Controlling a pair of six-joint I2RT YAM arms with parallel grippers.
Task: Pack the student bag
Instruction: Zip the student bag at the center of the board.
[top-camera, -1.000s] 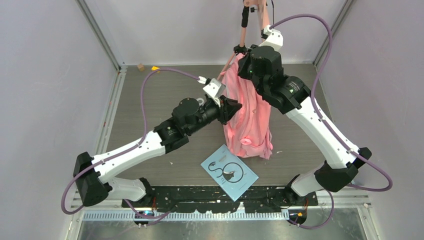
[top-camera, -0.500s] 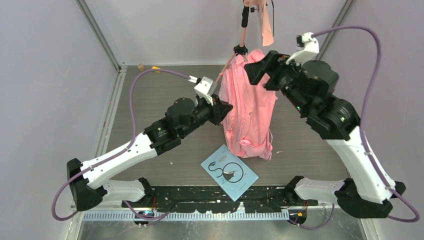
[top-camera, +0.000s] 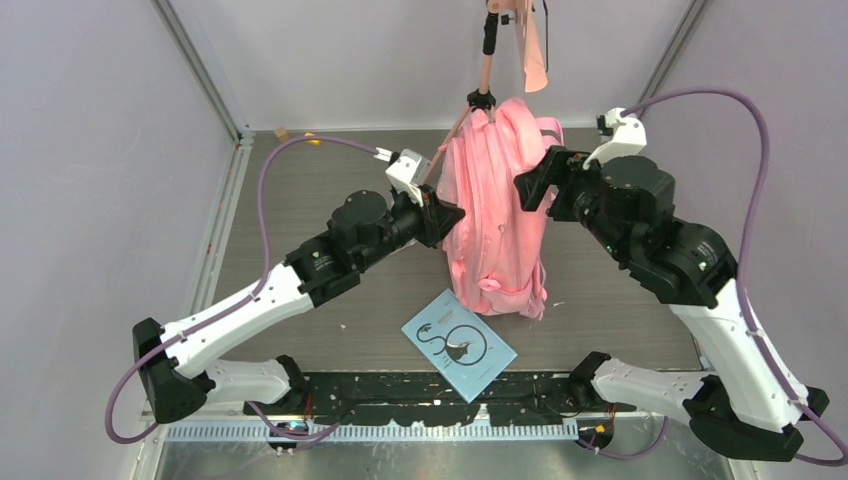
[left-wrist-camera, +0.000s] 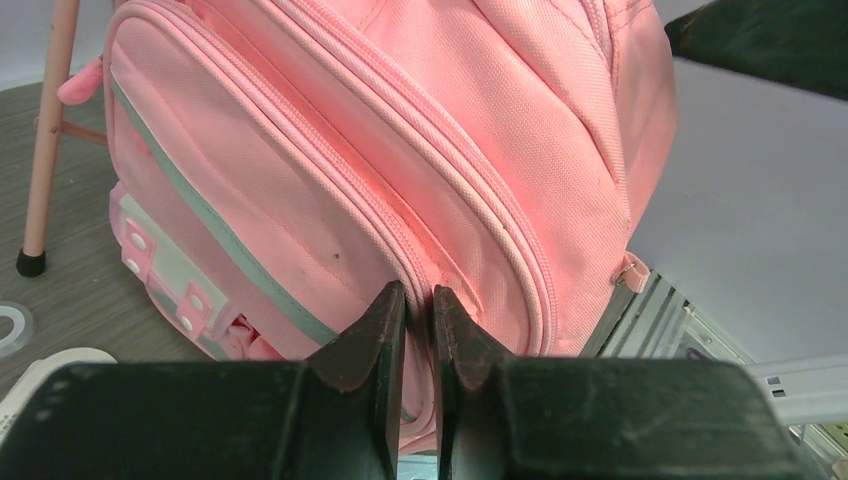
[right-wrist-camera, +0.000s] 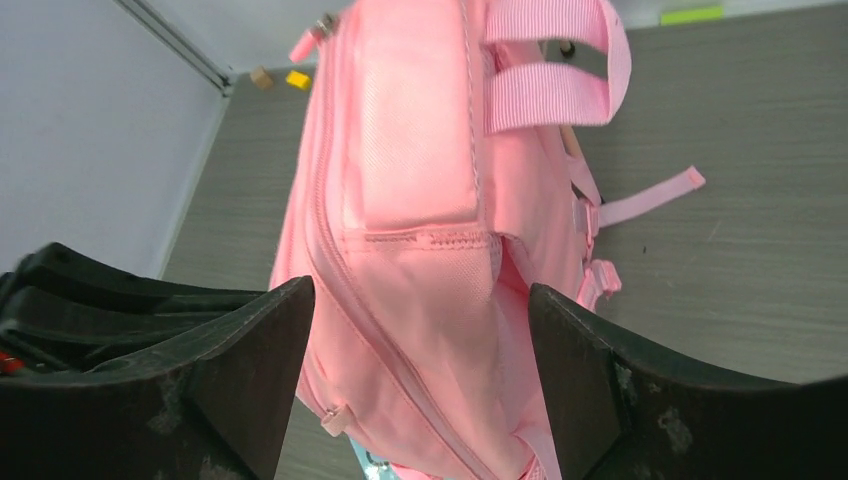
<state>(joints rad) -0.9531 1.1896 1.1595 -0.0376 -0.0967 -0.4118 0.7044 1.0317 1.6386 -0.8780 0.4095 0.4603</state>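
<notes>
The student bag (top-camera: 495, 220), a big bright pink backpack, stands upright mid-table, propped against a pink stand (top-camera: 487, 60). My left gripper (top-camera: 452, 215) presses into its left side. In the left wrist view the left gripper (left-wrist-camera: 418, 292) is shut on a fold of the bag (left-wrist-camera: 400, 150) along a zip seam. My right gripper (top-camera: 528, 185) hangs open at the bag's upper right, apart from it. The right wrist view shows the right gripper (right-wrist-camera: 420, 290) with jaws wide, and the bag (right-wrist-camera: 420, 200) with its straps and zip lies beyond them.
A light blue booklet (top-camera: 458, 345) lies flat in front of the bag, near the arm bases. A small yellow piece (top-camera: 311, 136) and a wooden block (top-camera: 282, 132) sit at the back left corner. One stand leg (left-wrist-camera: 45, 150) rests beside the bag.
My right gripper has opened, let go of the bag's top and pulled back to the right. The bag top has sprung up fuller. My left gripper keeps its pinch, shifted slightly left.
</notes>
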